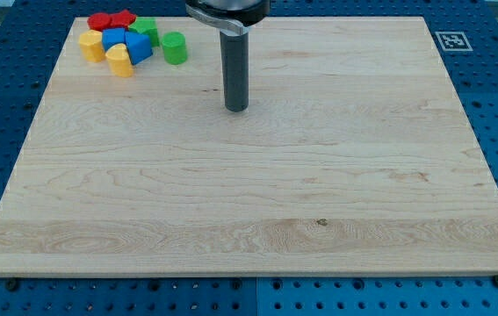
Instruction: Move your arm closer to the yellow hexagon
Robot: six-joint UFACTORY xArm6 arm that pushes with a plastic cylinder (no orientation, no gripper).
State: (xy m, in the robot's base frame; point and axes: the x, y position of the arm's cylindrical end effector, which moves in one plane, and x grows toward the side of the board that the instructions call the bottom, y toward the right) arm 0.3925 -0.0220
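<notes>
The yellow hexagon (91, 46) lies at the left end of a cluster of blocks near the board's top left corner. My tip (236, 109) rests on the wooden board, well to the right of and a little below the cluster, apart from every block. The cluster also holds a second yellow block (120, 61), two blue blocks (114, 39) (139, 47), two red blocks (101, 22) (124, 18), a green block (147, 30) and a green cylinder (174, 48) at its right edge.
The wooden board (249, 202) lies on a blue pegboard table. A black-and-white marker tag (451, 39) sits beyond the board's top right corner. The arm's dark body (227, 10) hangs over the top edge.
</notes>
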